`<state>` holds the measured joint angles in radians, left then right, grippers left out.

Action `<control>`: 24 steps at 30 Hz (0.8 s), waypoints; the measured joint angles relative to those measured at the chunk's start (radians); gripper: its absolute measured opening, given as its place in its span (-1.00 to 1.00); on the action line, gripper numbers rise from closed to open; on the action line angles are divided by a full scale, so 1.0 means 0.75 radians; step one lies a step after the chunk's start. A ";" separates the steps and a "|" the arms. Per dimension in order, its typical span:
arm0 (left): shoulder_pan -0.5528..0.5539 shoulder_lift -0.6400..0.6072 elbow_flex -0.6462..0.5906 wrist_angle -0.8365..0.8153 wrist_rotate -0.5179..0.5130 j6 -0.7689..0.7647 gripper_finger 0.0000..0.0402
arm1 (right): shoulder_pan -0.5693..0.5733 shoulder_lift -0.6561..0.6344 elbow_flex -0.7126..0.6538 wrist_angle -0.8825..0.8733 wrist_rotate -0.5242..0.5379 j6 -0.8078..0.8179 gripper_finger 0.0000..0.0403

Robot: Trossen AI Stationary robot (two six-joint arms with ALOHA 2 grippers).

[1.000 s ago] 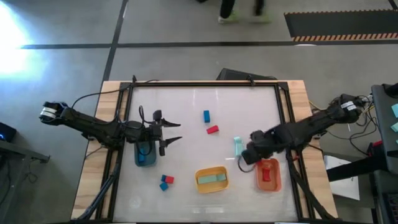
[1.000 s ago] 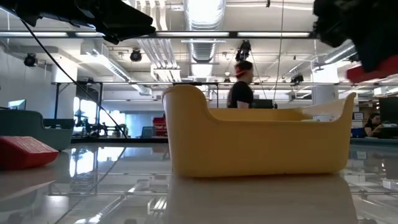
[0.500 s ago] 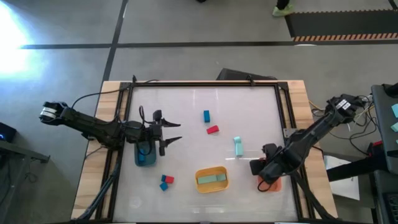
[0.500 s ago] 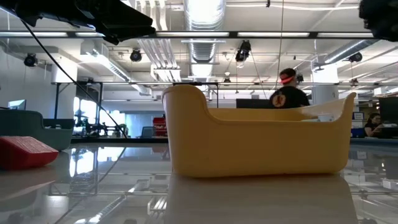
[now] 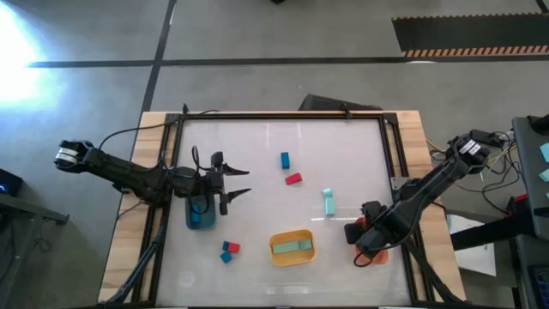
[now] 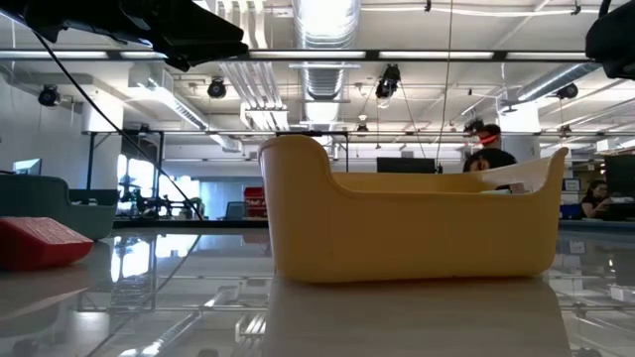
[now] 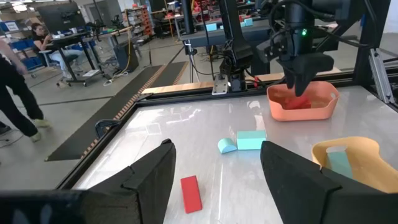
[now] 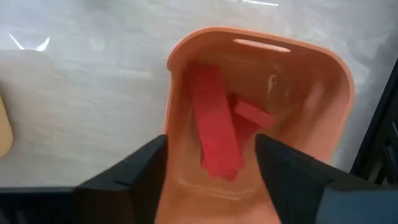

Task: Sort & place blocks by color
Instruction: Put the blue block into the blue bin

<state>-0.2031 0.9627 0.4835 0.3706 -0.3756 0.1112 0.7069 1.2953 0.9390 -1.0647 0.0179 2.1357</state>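
Right gripper [image 8: 211,165]: jaws spread apart and empty, poised directly above the orange bin [image 8: 323,93], one finger to each side of the long red bar in it. Two red blocks lie inside the bin, a long bar [image 8: 216,121] and a shorter piece [image 8: 253,114] touching it.

Left gripper [image 7: 214,171]: jaws spread wide, holding nothing, hanging over the table [image 5: 257,154] at the blue bin [image 5: 200,215]; what that bin holds cannot be told.

Yellow bin [image 5: 292,247]: near the front edge, between the other two bins, with a mint block [image 5: 292,246] lying flat in it.

Loose blocks on the table: a blue block [image 5: 284,159] and a red block [image 5: 293,178] near the middle, close together but apart; a mint bar [image 5: 328,203] with a smaller mint piece [image 5: 326,192] at its end, between the middle and the orange bin; a red block [image 5: 232,247] and two blue blocks close together, in front of the blue bin.

A person [image 6: 486,149] stands in the room behind.
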 joint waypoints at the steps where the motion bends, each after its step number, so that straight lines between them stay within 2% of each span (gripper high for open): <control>1: 0.000 0.000 0.000 0.000 0.000 0.000 0.09 | 0.000 -0.009 0.000 0.000 0.000 0.000 0.22; 4: 0.000 0.000 0.000 0.000 0.000 0.000 0.09 | 0.000 -0.042 0.004 -0.003 0.006 -0.005 0.32; 7: 0.000 0.000 -0.001 0.001 0.000 0.000 0.09 | -0.011 -0.070 0.019 -0.003 0.037 -0.046 0.33; 13: 0.000 0.000 -0.001 0.002 0.000 -0.001 0.09 | -0.071 -0.104 0.082 0.000 0.268 -0.239 0.22; 18: 0.000 0.000 -0.001 0.006 0.000 -0.039 0.09 | -0.186 -0.103 0.164 0.001 0.441 -0.598 0.13; 24: 0.000 0.000 -0.001 0.009 -0.002 -0.132 0.09 | -0.327 -0.103 0.214 0.002 0.607 -1.211 0.05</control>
<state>-0.2031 0.9627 0.4828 0.3775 -0.3774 0.0123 0.4615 1.2182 1.0997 -1.0632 0.4729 1.2273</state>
